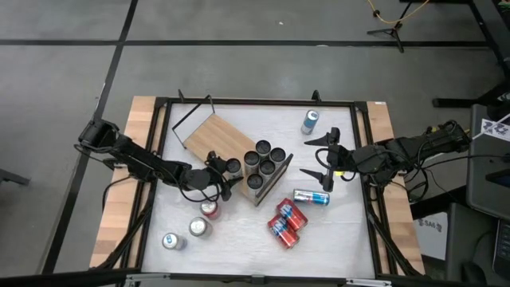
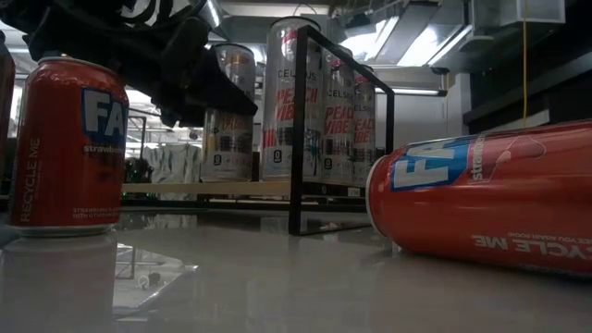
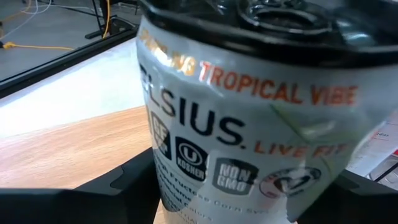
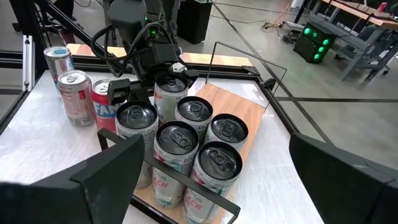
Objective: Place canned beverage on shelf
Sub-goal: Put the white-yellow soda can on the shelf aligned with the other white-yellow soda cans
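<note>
Fingers of the left tool (image 1: 221,177) clasp a Celsius can (image 3: 249,118), base cut off; right tool (image 1: 325,160) gapes.

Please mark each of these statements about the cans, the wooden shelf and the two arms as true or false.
1. The left gripper holds a white Celsius can upright at the light-wood shelf board. True.
2. The right gripper is closed on a can. False: its fingers are open and empty, beside the shelf.
3. Two red cans lie on their sides on the white tabletop. True.
4. The shelf holds no cans yet. False: a group of tall white cans already stands at one end.
5. A blue-and-silver can stands upright near the right gripper. False: it lies on its side.
</note>
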Motion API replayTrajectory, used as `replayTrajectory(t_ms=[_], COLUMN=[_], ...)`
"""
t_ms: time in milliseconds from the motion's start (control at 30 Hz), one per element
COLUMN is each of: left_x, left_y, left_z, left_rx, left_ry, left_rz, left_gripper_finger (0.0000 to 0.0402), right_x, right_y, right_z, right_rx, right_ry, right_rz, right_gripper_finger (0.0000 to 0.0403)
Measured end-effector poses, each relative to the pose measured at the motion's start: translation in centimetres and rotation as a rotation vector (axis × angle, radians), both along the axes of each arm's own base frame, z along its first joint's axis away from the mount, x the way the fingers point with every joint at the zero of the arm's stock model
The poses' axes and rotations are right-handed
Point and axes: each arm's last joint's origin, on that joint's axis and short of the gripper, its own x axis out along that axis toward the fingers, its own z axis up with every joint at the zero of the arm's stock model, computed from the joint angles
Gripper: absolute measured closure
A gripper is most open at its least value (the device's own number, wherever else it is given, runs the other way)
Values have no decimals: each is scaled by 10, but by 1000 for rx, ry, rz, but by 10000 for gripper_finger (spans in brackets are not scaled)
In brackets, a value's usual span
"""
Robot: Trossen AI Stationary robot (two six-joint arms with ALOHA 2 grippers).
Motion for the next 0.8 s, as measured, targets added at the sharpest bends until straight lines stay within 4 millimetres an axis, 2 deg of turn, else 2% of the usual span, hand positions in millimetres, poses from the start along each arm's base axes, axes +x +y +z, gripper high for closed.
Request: replayTrajectory(t_ms=[433,800], left_x=[0,0], left_y=[0,0], left_z=[0,0], left_rx=[-3,-3], left_ry=[-2,-2], left_rz=[1,1], left_gripper_finger=[75,75], right_x=[0,0], right_y=[0,0], right_z=[0,0], right_rx=[0,0], right_ry=[0,0], right_rz=[0,0], right_gripper_finger=[7,7])
